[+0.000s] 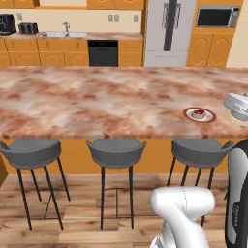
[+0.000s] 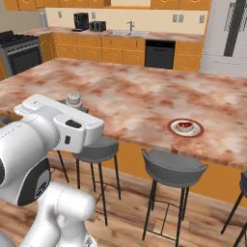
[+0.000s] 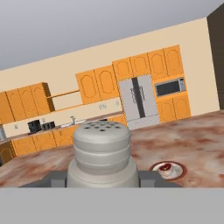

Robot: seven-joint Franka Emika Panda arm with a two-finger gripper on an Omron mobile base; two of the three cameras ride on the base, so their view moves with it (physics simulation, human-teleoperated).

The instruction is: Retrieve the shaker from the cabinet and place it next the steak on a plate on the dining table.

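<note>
In the left base view we see the plate [image 1: 199, 115] with the steak [image 1: 198, 113] at the dining table's [image 1: 97, 101] right near edge. In the right base view our arm reaches level, the shaker [image 2: 74, 99] poking above the gripper [image 2: 73, 105]. In the hand view its grey holed cap sticks up above the closed fingers [image 3: 52, 178]. No writing is readable.

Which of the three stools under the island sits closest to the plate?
The right-hand stool in the left base view, directly below the plate with the steak; the middle stool and left stool stand farther along.
</note>
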